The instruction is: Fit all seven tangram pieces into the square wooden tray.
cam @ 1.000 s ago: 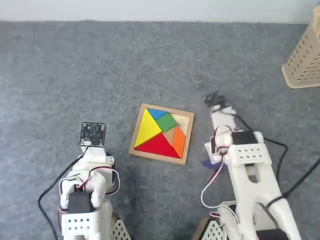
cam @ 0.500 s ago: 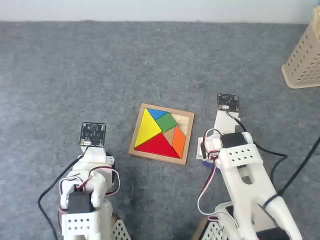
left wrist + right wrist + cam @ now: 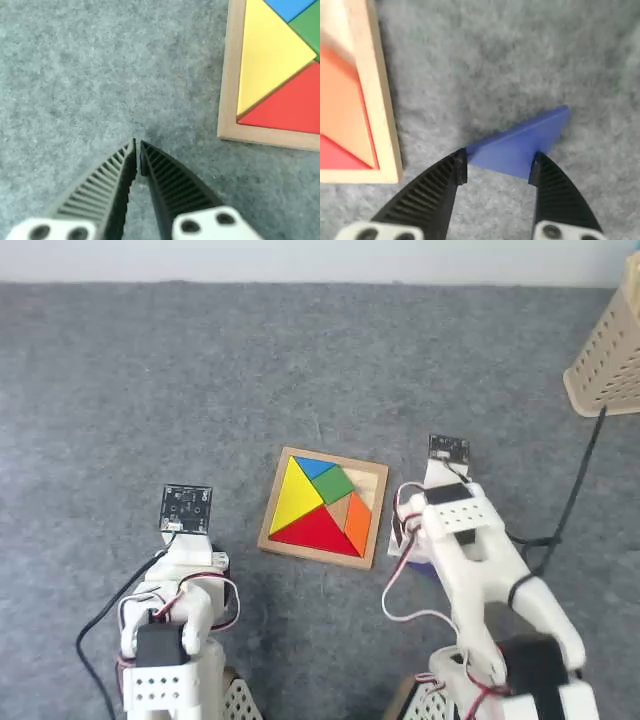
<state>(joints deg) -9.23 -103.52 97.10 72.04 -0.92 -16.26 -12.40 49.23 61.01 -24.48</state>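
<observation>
Straddling blue triangle (image 3: 520,140), right tool (image 3: 499,156), beside tray (image 3: 382,110)

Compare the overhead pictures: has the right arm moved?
Yes. The right arm has shifted closer to the wooden tray, which stayed put; its gripper straddles the blue triangle.

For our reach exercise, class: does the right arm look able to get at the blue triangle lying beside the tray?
Probably yes: the right end effector is open with a finger at each side of the blue triangle, and nothing lies between.
</observation>
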